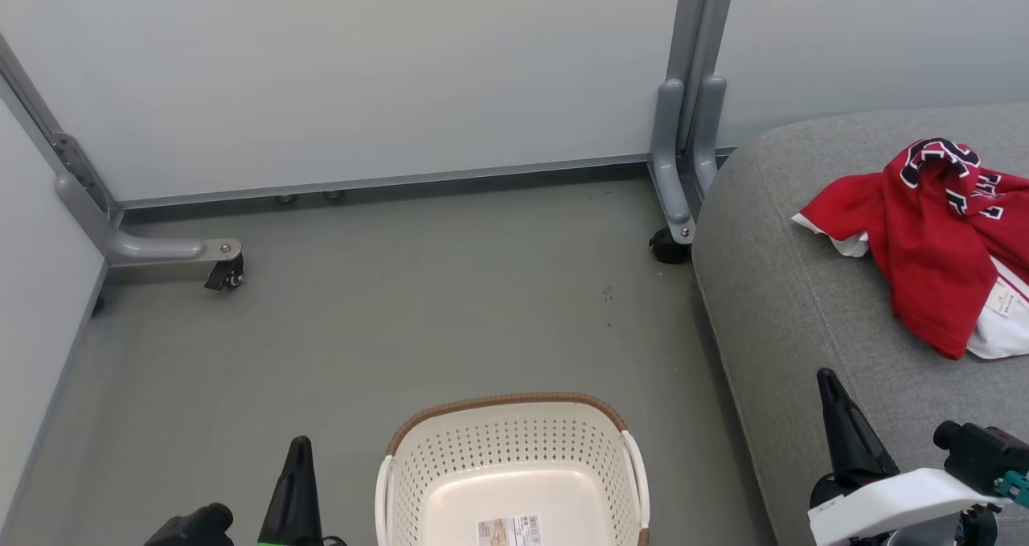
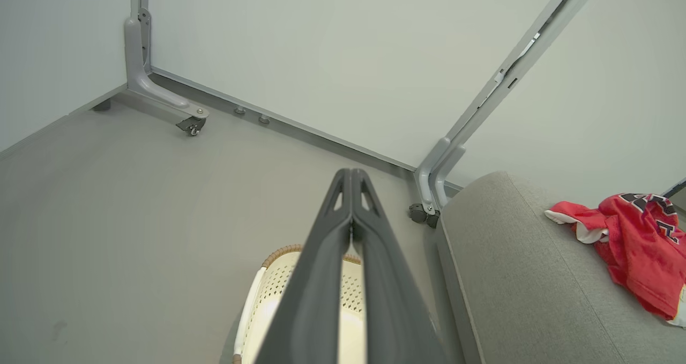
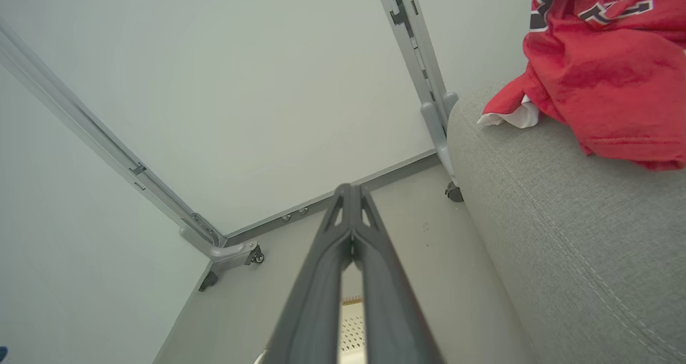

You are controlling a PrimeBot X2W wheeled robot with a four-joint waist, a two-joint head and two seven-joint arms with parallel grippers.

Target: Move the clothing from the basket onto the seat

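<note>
**Soft red-and-white clothing (image 1: 924,240) lies on the large grey woven-fabric seat (image 1: 788,313)**

The clothing sits in a crumpled heap on top of the seat, at the right of the head view. Black-and-white lettering shows on its upper folds and a white panel with a small tag at its lower edge. Whether the heap is one garment or two cannot be told.

The cream-white perforated plastic basket (image 1: 498,403) with the brown woven-look rim stands on the grey floor (image 1: 402,313), just beside the seat's rounded front edge. A printed paper label (image 1: 509,530) lies on its pale bottom.

The left gripper (image 2: 351,173) hangs over the floor just left of the basket, its jaws pressed together with nothing between them. The right gripper (image 3: 351,188) is over the seat's near edge, well apart from the clothing. Its jaws are also closed tip to tip and hold nothing.

Behind stand pale wall panels in a grey metal frame (image 1: 679,168) on small black castors.
</note>
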